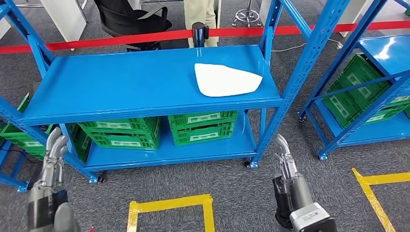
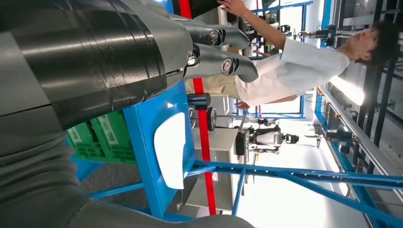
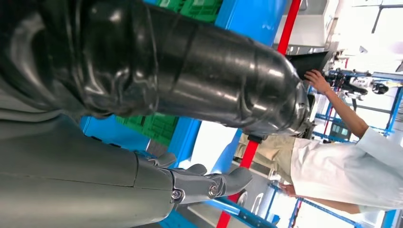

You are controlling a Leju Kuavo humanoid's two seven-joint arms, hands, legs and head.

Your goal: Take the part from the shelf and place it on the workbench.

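The part [image 1: 225, 79] is a flat white panel lying on the right half of the blue shelf's top board [image 1: 130, 82]. The left wrist view shows the same part [image 2: 172, 147] at a slant on that board. My left hand [image 1: 52, 157] is raised at the lower left, in front of the shelf and well short of the part, fingers straight and apart, holding nothing. My right hand [image 1: 285, 157] is raised at the lower right, below the shelf's right post, also holding nothing. The left hand's fingers [image 2: 223, 61] and the right hand's fingers [image 3: 209, 183] stretch out straight.
Green crates [image 1: 203, 126] fill the lower shelf board. A second blue rack [image 1: 372, 82] with green crates stands to the right. A red barrier tape [image 1: 121, 41] runs behind the shelf, with a person [image 1: 200, 14] and an office chair [image 1: 130, 19] beyond it. Yellow floor tape [image 1: 169, 205] marks the carpet.
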